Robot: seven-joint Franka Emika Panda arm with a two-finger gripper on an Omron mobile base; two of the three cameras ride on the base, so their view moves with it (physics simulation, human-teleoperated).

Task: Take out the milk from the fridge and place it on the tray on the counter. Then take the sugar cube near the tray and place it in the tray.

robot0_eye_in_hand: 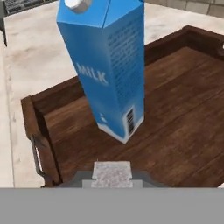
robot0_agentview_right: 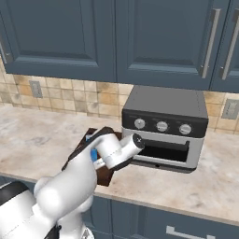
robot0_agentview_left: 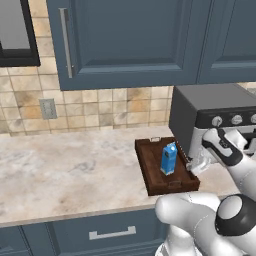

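The milk is a blue gable-top carton standing upright in the middle of the dark brown wooden tray on the beige counter. The hand view looks down on the milk and the tray floor. My gripper hovers over the tray's right rim, close to the carton. It is shut on the sugar cube, a small speckled whitish block pinched between the fingertips above the tray's near end. My forearm hides most of the tray in the right base view. The fridge is out of view.
A grey toaster oven stands on the counter just right of the tray, right behind my hand. Dark blue wall cabinets hang above. Drawers with silver handles run below the counter edge. Open counter lies left of the tray.
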